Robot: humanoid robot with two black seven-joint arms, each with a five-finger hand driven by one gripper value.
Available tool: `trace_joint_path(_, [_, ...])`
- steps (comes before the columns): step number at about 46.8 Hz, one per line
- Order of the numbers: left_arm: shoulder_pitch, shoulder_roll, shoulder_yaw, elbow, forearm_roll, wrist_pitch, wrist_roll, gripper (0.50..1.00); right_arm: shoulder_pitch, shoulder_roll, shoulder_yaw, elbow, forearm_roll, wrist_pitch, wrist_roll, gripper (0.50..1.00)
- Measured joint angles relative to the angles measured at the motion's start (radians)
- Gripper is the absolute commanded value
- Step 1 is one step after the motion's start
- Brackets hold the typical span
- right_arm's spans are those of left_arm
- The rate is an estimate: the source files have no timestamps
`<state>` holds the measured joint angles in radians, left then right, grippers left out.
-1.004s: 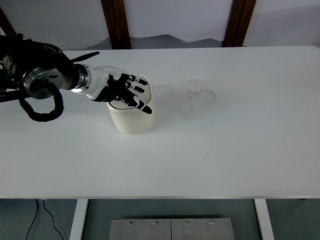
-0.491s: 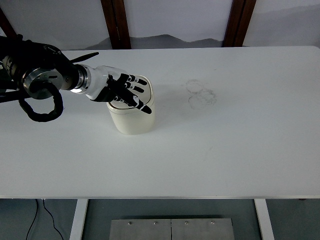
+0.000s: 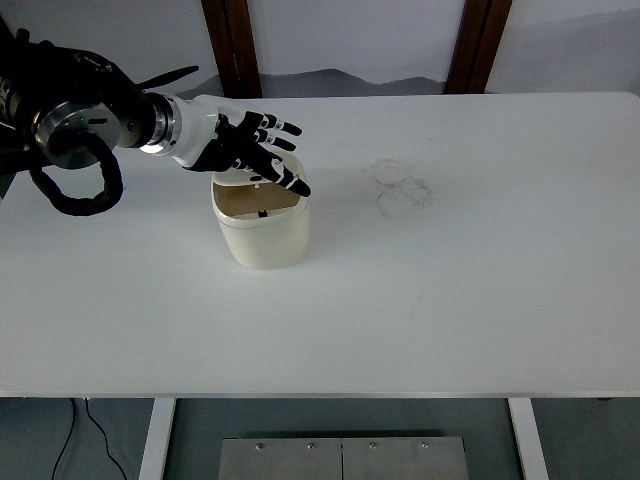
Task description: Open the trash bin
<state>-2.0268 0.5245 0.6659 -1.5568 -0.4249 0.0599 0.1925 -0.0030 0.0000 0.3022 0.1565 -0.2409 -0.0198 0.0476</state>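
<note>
A small cream trash bin [image 3: 262,235] stands on the white table [image 3: 450,300], left of centre. Its top shows an open mouth with a tan inside and a small dark mark at the front rim. My left hand [image 3: 262,152] hovers just above the bin's back rim, fingers spread and holding nothing. The black left arm [image 3: 75,125] comes in from the left edge. The bin's lid is hidden behind the hand, so I cannot tell how it stands. The right arm is out of view.
Faint ring-shaped smudges [image 3: 402,187] mark the table to the right of the bin. A black cable loop [image 3: 85,200] hangs under the left forearm. Two dark wooden posts [image 3: 232,45] rise behind the far edge.
My left hand has lifted up and back off the bin's top. The bin's top, pressed flat under the fingers before, now shows an open mouth.
</note>
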Motion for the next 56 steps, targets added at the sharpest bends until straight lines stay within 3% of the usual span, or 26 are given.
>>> trace_joint_path(8, [-0.043,0.0,-0.018,0.017,0.005,-0.002,-0.005,1.0,0.0,0.0,0.0,0.0,0.001,0.0,0.0,0.995])
trace_joint_path(24, [-0.039,0.01,-0.048,0.125,0.017,-0.031,-0.007,1.0,0.0,0.0,0.0,0.0,0.002,0.0,0.0,0.995])
trace_joint_path(34, [-0.012,0.015,-0.048,0.249,0.059,-0.063,-0.039,1.0,0.0,0.0,0.002,0.0,0.003,0.0,0.0,0.995])
trace_joint_path(42, [0.076,0.015,-0.089,0.399,0.107,-0.082,-0.075,1.0,0.0,0.0,0.003,0.0,0.005,0.0,0.002,0.995])
trace_joint_path(56, [0.339,0.075,-0.421,0.609,0.145,-0.157,-0.143,1.0,0.0,0.0,0.003,0.0,0.007,0.0,0.002,0.995])
